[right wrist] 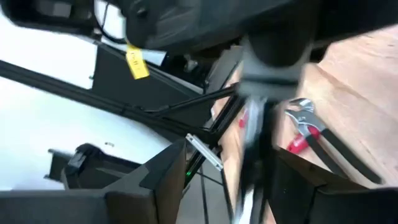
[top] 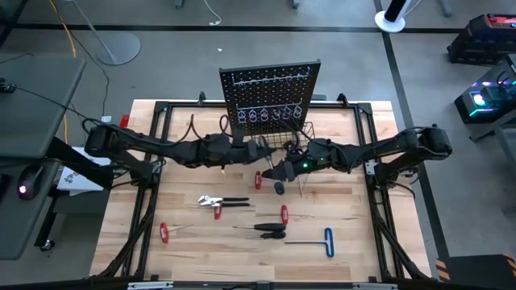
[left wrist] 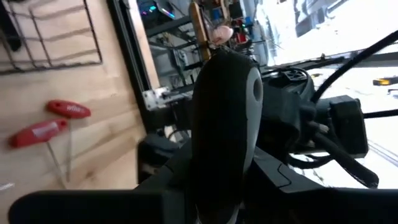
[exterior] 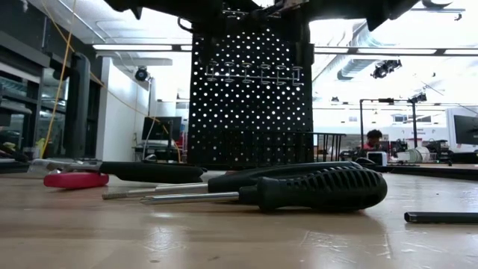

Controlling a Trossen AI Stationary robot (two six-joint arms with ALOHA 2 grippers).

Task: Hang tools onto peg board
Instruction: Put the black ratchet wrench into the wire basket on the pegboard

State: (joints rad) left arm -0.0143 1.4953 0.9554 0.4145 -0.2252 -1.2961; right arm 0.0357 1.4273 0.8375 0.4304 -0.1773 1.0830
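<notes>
The black peg board (top: 270, 93) stands upright at the table's far middle, with metal loop hooks and a wire basket (top: 294, 135). My left gripper (top: 260, 153) is in front of it, shut on a black-and-grey hammer handle (left wrist: 224, 118). My right gripper (top: 278, 171) is close beside it, open. The hammer's thin shaft (right wrist: 254, 137) runs blurred down between the right fingers, and I cannot tell whether they touch it. Other tools lie flat on the table. My left gripper holds the hammer by its thick handle (left wrist: 217, 180), which rises from between the two fingers and points away toward the right arm. The fingers hide the place of contact. The hammer is lifted clear of the table.
On the near half of the table lie black-handled pliers (top: 214, 201), red-handled tools (top: 284, 214) (top: 164, 233), two black-handled screwdrivers (top: 262, 229) and a blue T-handle key (top: 328, 242). Two red T-handles (left wrist: 68, 109) lie near the basket. A person sits in the far room (exterior: 371, 140).
</notes>
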